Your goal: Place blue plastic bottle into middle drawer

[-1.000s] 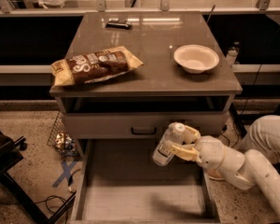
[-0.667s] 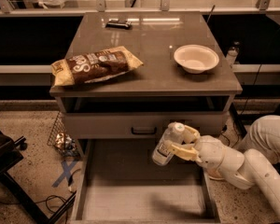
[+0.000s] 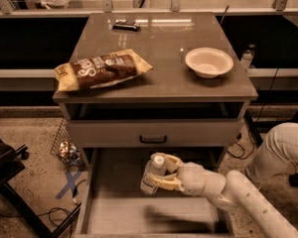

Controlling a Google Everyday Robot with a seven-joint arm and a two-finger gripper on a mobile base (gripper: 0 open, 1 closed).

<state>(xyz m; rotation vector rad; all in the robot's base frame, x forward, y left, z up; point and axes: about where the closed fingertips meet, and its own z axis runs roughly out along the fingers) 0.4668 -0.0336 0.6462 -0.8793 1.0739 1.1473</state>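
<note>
The blue plastic bottle (image 3: 151, 176), clear with a white cap, hangs tilted over the open middle drawer (image 3: 120, 213). My gripper (image 3: 165, 172) is shut on the bottle, with one yellowish finger (image 3: 172, 160) above it and one below. The arm reaches in from the lower right. The bottle is held above the drawer's pale floor, near the middle, just below the closed drawer front with the black handle (image 3: 153, 139). The arm's shadow falls on the drawer floor.
On the table top (image 3: 164, 83) lie a brown chip bag (image 3: 102, 69), a white bowl (image 3: 208, 62) and a small black object (image 3: 125, 26). Another bottle (image 3: 246, 58) stands beyond the table's right edge. A wire basket (image 3: 64, 145) sits on the floor at left.
My gripper has carried the bottle to the left and lower, further over the open drawer.
</note>
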